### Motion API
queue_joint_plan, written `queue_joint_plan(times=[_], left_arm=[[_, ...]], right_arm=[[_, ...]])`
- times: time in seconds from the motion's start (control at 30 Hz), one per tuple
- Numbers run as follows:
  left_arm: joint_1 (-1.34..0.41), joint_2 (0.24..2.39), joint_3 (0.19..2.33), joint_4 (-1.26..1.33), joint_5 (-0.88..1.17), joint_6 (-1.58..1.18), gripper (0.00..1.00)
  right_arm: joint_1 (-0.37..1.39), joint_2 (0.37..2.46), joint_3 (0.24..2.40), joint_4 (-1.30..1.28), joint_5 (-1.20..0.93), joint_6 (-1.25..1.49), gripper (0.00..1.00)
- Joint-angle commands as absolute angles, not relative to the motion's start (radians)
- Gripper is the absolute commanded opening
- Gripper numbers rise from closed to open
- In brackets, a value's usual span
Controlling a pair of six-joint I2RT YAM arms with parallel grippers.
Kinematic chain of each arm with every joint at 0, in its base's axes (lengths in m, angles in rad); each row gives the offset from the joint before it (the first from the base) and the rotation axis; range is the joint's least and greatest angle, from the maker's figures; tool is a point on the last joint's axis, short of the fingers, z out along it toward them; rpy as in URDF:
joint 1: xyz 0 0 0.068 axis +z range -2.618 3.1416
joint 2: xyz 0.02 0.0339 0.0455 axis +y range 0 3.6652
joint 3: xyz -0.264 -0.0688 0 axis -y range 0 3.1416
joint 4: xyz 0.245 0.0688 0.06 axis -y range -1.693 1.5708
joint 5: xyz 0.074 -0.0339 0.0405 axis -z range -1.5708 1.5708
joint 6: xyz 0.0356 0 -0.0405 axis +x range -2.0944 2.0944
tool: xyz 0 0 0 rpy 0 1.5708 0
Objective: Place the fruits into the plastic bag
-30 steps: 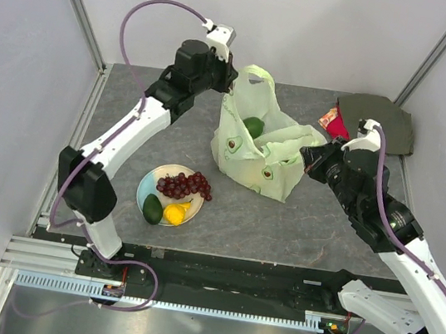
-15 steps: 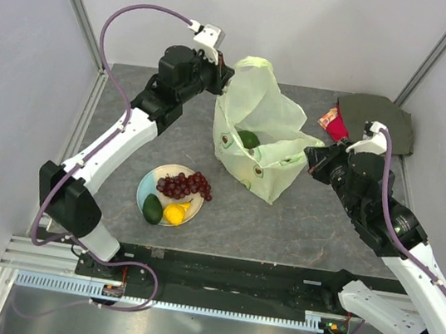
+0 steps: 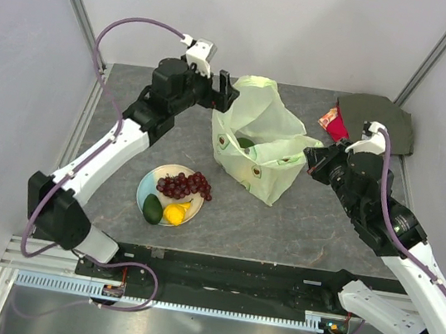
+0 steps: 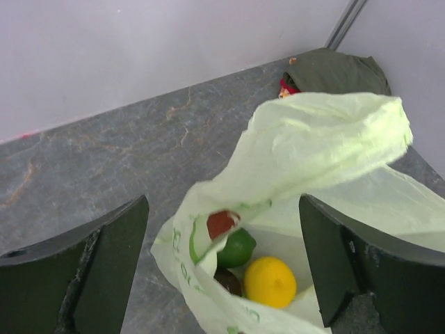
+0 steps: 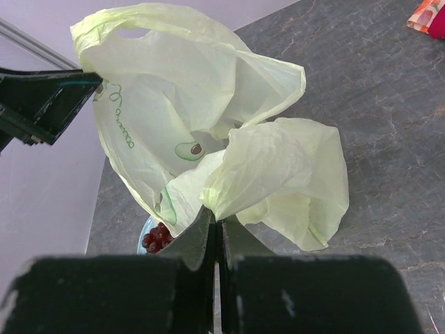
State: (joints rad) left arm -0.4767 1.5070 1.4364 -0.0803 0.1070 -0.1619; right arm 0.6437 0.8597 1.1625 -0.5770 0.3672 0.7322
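Three fruits lie in the plastic bag (image 3: 259,151), which stands at the upper middle of the overhead view: one green avocado (image 4: 236,247), one yellow-orange round fruit (image 4: 270,282) that is probably the orange, though the pale film tints it, and one dark fruit (image 4: 226,280) half hidden beneath them. Three more wait on the plate (image 3: 146,185) at lower left: one grape bunch (image 3: 185,184), one second avocado (image 3: 152,208) and one lemon (image 3: 175,213). My right claw (image 3: 308,156) is pinched shut on a fold of the bag's right-hand rim, holding that side up. My left claw (image 3: 227,94) stands at the bag's upper left edge, its jaws spread wide and gripping nothing, with the loop handle loose beyond them. I judge the task half done, and the step in hand is going for the next fruit. That calls for my left claw to travel down to the plate and close on one piece while the right holds the mouth up.
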Motion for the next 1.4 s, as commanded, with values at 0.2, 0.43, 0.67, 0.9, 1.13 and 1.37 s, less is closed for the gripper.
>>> queue_joint_plan(times=[0.2, 0.43, 0.67, 0.9, 1.13, 1.37], left_arm=[[-0.413, 1.136, 1.154, -0.176, 0.228, -0.201, 0.99], [-0.341, 0.960, 0.948, -0.400, 0.302, -0.163, 0.99], [-0.339, 0.986, 0.808, -0.454, 0.200, -0.149, 0.99], [-0.356, 1.140, 0.825, -0.480, 0.193, -0.054, 0.99], [-0.394, 1.232, 0.844, -0.456, 0.163, 0.087, 0.99], [-0.426, 1.356, 0.885, -0.425, 0.147, 0.160, 0.99]], right_arm=[[0.641, 0.871, 1.190, -0.546, 0.351, 0.719, 0.00], [0.641, 0.864, 1.174, -0.537, 0.345, 0.724, 0.00], [0.641, 0.874, 1.167, -0.531, 0.313, 0.726, 0.00], [0.643, 0.867, 1.163, -0.528, 0.314, 0.730, 0.00], [0.643, 0.856, 1.157, -0.529, 0.330, 0.735, 0.00], [0.643, 0.870, 1.164, -0.520, 0.324, 0.733, 0.00]])
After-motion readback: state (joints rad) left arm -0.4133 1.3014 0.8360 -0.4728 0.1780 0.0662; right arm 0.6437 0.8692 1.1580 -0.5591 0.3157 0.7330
